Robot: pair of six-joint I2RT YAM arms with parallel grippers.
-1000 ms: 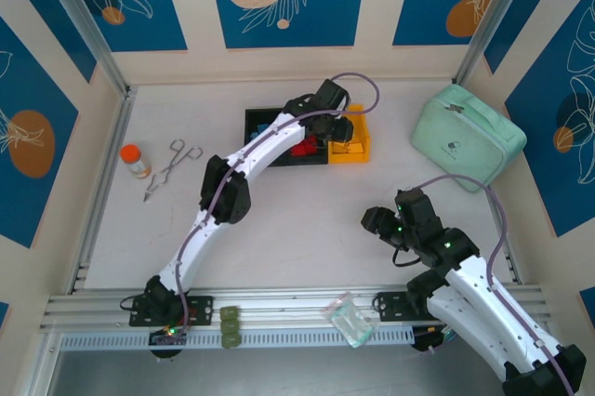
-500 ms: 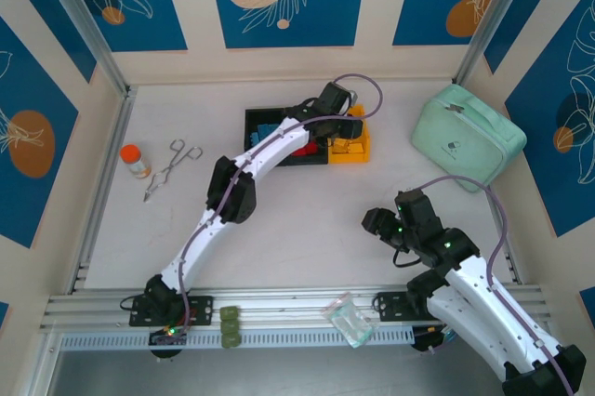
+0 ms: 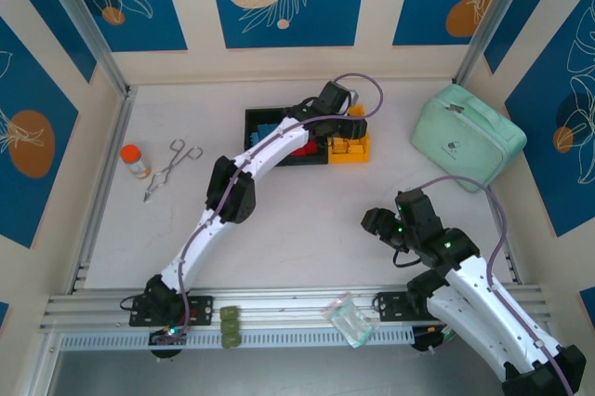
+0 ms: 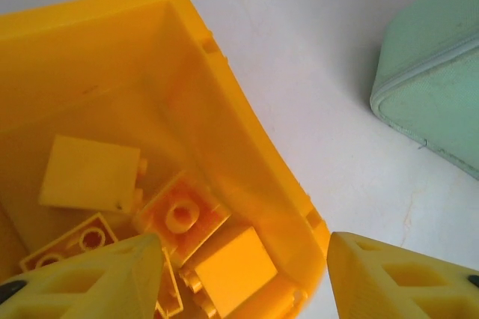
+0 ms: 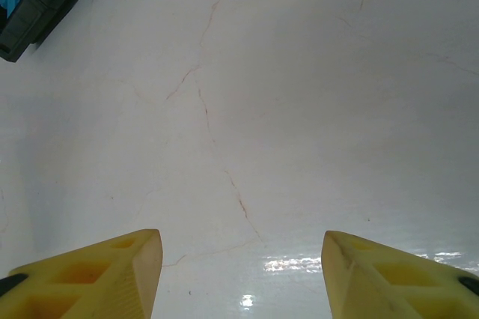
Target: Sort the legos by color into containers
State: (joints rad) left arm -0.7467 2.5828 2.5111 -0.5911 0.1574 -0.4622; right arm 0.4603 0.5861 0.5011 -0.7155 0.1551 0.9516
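My left gripper [image 3: 346, 132] hangs over the yellow container [image 3: 358, 151] at the right end of the row of containers. In the left wrist view the left gripper [image 4: 243, 281] is open with nothing between its fingers. Below it, several yellow legos [image 4: 224, 266] lie loose inside the yellow container [image 4: 247, 147]. The middle black container [image 3: 316, 160] holds red legos [image 3: 302, 147], and the left black container [image 3: 253, 119] holds blue legos [image 3: 267, 126]. My right gripper [image 3: 376, 222] hovers open over bare table at the near right, and the right gripper [image 5: 239, 281] is empty.
A mint green pouch [image 3: 469, 136] lies at the far right, close to the yellow container, its corner [image 4: 434, 87] in the left wrist view. An orange-capped bottle [image 3: 136, 160] and metal forceps [image 3: 167, 168] sit at the left. An olive block [image 3: 229, 328] and a clear bag [image 3: 349, 320] rest on the front rail.
My left arm has swung a little to the right, from the red-yellow border to over the yellow container. The right arm has not moved.
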